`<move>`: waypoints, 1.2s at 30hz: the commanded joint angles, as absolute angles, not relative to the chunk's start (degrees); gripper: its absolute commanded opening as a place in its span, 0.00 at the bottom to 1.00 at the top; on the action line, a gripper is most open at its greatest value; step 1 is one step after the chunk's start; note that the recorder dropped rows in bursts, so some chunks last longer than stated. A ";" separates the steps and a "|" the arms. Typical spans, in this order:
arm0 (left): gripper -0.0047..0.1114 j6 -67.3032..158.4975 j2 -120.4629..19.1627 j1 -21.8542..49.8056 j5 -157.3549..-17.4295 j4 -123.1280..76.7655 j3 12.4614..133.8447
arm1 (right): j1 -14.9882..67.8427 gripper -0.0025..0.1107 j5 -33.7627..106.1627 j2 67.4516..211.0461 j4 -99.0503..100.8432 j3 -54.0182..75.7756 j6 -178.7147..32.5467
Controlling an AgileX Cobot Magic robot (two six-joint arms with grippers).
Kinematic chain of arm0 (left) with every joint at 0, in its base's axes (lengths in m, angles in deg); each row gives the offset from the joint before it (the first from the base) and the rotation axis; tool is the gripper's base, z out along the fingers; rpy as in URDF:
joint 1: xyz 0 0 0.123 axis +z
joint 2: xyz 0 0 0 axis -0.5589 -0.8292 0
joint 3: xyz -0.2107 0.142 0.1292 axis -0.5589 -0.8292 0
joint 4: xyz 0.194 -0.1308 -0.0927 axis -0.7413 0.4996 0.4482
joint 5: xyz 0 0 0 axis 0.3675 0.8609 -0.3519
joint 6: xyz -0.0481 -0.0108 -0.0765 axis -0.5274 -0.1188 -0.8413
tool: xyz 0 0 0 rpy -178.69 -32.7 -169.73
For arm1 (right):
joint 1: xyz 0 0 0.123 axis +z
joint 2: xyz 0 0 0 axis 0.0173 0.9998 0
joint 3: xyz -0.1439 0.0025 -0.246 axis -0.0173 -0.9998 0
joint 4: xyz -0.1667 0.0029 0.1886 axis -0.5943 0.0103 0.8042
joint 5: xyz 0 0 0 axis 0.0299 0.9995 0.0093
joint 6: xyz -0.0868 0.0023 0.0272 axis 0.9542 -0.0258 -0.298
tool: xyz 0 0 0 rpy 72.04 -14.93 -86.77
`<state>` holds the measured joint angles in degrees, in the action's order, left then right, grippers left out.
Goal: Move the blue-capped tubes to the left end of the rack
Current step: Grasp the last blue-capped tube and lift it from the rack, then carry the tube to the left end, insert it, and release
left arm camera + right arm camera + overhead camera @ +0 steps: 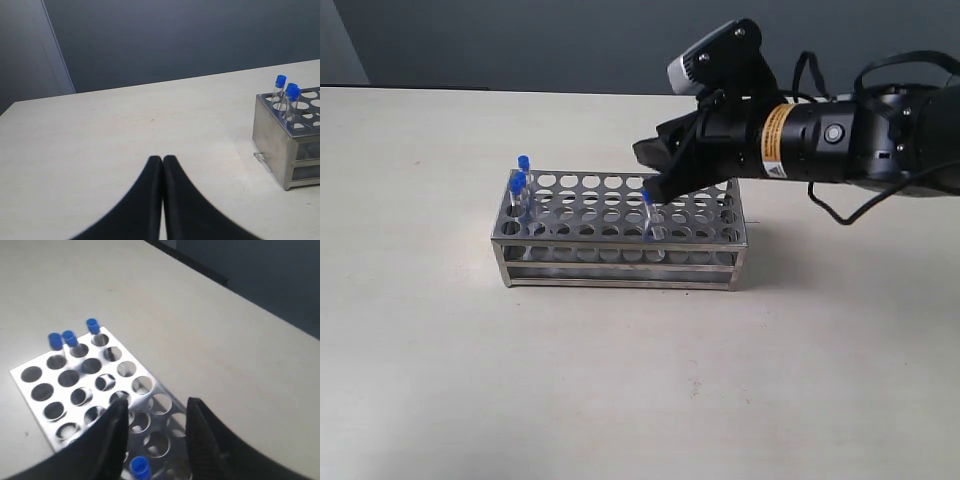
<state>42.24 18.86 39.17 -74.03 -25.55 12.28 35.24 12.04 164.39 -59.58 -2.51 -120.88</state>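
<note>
1. The tabletop (620, 400) is showing as a pale cream, matte surface, running back to a far edge against a dark grey wall (520, 40).
2. The rack (620, 262) is standing directly on it, its long side lying parallel to that far edge and well apart from it.
3. A small clear scrap (261, 158) is lying on the tabletop just beside the foot of the rack's left end; what it is cannot be told.

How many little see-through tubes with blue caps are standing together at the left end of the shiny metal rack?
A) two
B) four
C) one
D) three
D: three clear plastic blue-capped tubes stand bunched at that end of the silvery steel rack. The fourth blue-capped tube stands apart near the middle, by the robot's open right hand.
</note>
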 commanded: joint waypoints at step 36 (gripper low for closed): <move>0.05 42.21 19.16 39.00 -74.10 -25.66 12.46 | 38.75 0.03 7.13 166.48 -54.04 5.23 -107.81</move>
